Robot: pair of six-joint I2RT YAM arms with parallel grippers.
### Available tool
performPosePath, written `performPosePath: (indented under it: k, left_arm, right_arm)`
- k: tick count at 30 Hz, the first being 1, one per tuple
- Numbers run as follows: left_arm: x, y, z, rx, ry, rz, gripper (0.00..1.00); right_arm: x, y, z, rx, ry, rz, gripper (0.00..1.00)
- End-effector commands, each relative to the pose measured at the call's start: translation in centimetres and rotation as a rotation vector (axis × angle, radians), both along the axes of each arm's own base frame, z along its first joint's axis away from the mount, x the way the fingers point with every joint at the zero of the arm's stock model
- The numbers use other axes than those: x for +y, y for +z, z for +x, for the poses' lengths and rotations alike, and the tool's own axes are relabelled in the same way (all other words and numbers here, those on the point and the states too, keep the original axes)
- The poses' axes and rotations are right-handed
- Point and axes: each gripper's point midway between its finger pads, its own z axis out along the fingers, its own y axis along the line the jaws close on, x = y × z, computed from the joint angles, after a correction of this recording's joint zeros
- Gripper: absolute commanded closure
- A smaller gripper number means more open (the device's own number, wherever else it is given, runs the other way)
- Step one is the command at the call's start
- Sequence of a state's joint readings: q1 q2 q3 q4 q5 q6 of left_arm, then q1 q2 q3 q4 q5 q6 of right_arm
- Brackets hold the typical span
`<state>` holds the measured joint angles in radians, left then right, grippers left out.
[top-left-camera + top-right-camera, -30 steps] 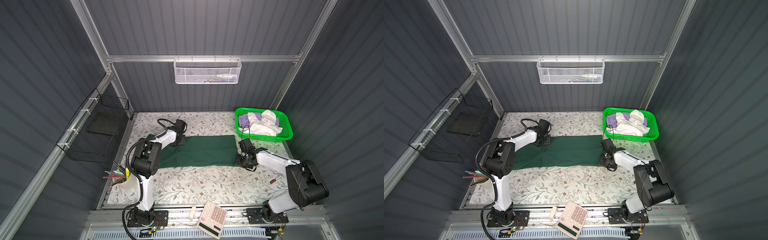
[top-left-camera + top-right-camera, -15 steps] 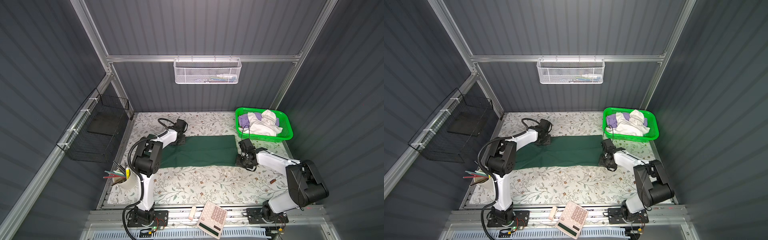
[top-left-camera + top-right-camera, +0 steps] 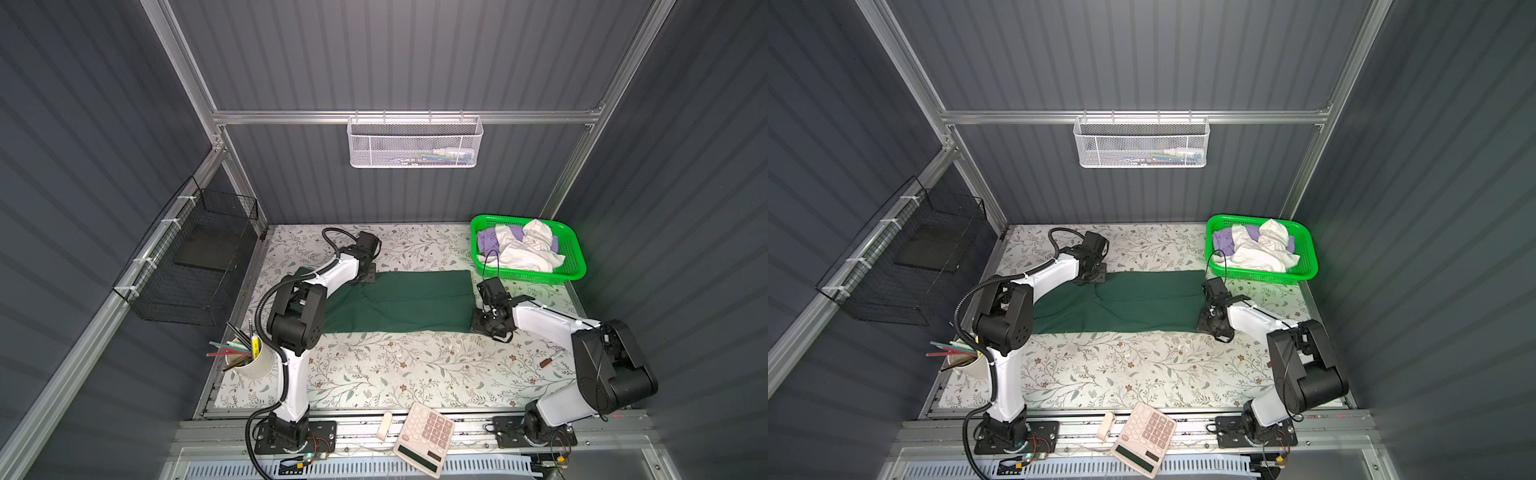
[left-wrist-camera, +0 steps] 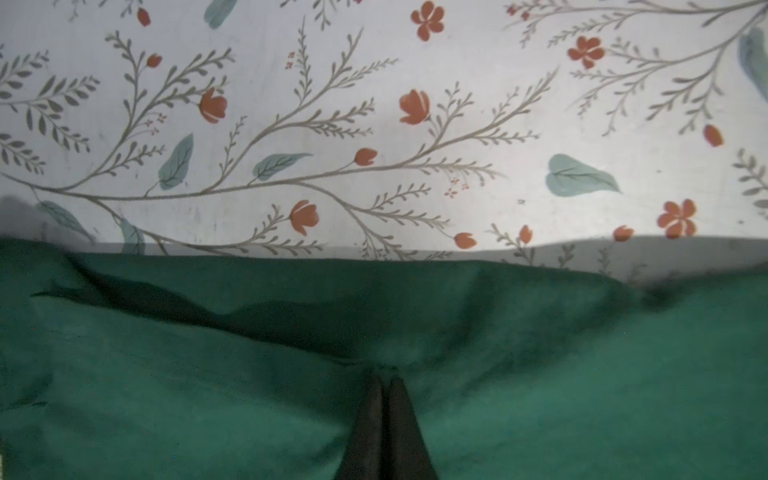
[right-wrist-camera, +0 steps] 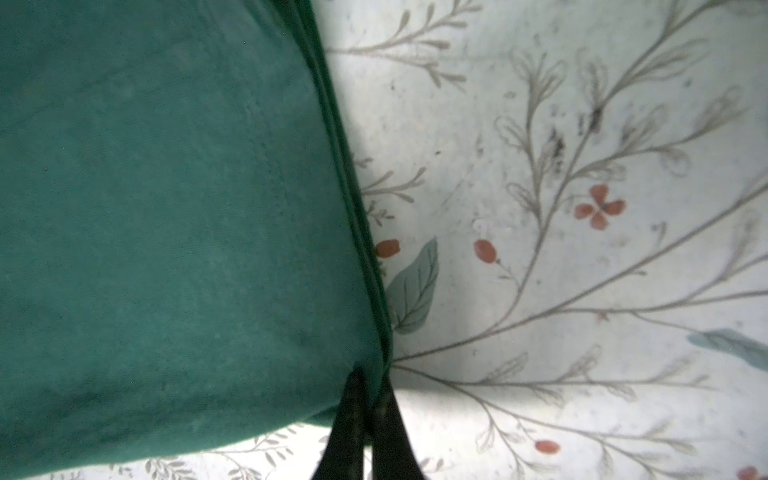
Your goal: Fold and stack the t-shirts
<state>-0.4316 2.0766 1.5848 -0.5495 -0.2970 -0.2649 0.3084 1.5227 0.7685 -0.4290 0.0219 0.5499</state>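
Left claw (image 3: 367, 276): low on the desk (image 3: 374, 374), set on the far edge of the green tee (image 3: 399, 303) in both top views. In the left wrist view its dark fingers (image 4: 369, 419) stand almost together with a pucker of cloth at the tips, so it is pinching the tee.
Right claw (image 3: 484, 324): clamped tight on the tee's hem at a corner. In the right wrist view the fingers (image 5: 349, 419) meet on the folded edge.
Green tee: a long folded band lying flat on the desk and stretched from one claw to the other. The left claw is at its far edge, the right claw at the near corner of the opposite end.
White tee (image 3: 523, 253): bunched in the basket (image 3: 575, 266), beyond the right claw and apart from it.
Lavender tee (image 3: 485, 241): under and beside the white tee in the same basket.
Basket: bright green, on the desk behind the right claw. Its near wall is just beside the green tee's far corner.
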Motion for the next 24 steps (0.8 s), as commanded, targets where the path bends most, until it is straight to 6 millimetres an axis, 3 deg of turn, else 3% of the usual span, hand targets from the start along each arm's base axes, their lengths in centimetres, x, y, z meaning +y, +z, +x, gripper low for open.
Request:
performPosePath:
  k: [1,5,9,12,15,19,24]
  left_arm:
    - [0.8,1.0,0.0,0.001,-0.017,0.075,0.67]
    - [3.1,3.1,-2.0,-0.042,0.018,0.124,0.62]
    - [8.0,4.9,-7.4,-0.04,0.156,0.173,0.57]
    - [12.5,3.3,-12.1,0.082,0.324,0.121,0.58]
    - [15.1,2.0,-15.5,0.141,0.436,0.057,0.58]
    - [16.9,2.2,-17.3,0.138,0.494,0.107,0.58]
    - [17.4,1.3,-17.1,0.169,0.485,0.104,0.58]
  right_arm:
    - [-0.6,-0.8,-2.4,0.095,-0.015,-0.014,1.0]
    - [-0.5,-0.7,-3.0,0.101,-0.031,0.006,1.0]
    - [-0.8,-0.3,-4.1,0.099,-0.057,0.015,1.0]
    - [-1.6,-0.1,-5.0,0.097,-0.087,-0.005,1.0]
    - [-2.1,0.0,-5.2,0.102,-0.097,-0.007,1.0]
    - [-2.8,0.1,-4.4,0.099,-0.099,-0.015,1.0]
    - [-4.5,0.6,-3.9,0.087,-0.118,-0.046,1.0]
